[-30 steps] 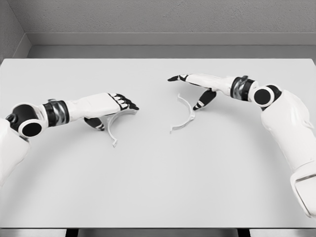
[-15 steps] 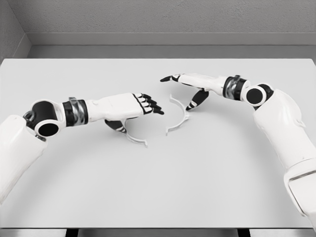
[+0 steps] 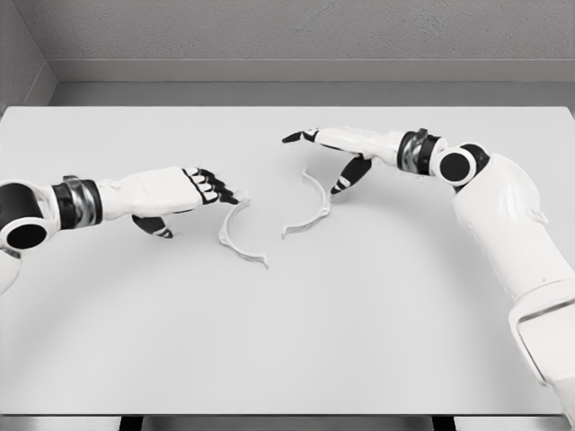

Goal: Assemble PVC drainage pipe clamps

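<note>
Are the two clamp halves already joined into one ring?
No, the left clamp half and the right clamp half lie apart on the table, with a bare gap between them.

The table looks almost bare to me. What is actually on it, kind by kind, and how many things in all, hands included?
Curved white clamp halves: 2, the left clamp half and the right clamp half, lying apart on the table.
Robot hands: 2, the left hand and the right hand, both holding nothing.
Total: 4.
</note>
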`<act>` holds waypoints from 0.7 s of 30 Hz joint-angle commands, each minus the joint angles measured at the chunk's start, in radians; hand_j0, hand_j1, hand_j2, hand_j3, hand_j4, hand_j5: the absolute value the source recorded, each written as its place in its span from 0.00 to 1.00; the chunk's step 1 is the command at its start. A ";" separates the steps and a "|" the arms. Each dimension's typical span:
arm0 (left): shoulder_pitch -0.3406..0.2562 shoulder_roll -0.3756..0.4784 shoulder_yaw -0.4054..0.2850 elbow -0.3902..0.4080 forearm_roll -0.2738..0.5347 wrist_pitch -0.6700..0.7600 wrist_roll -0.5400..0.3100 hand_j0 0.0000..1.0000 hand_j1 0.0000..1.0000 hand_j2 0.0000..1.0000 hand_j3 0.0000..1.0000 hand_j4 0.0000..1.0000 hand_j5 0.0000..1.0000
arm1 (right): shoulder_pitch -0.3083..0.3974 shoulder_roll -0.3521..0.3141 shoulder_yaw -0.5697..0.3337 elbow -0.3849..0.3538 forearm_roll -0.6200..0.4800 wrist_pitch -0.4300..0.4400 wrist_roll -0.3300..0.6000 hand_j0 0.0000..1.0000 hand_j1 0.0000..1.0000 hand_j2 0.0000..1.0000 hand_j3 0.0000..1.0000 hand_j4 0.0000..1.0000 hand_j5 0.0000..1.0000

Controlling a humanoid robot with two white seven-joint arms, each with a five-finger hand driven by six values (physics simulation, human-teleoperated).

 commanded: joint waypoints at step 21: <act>-0.008 -0.032 0.006 -0.001 0.007 0.003 0.001 1.00 1.00 1.00 1.00 1.00 1.00 | -0.115 0.081 -0.047 0.219 0.085 0.002 0.006 1.00 1.00 1.00 1.00 1.00 1.00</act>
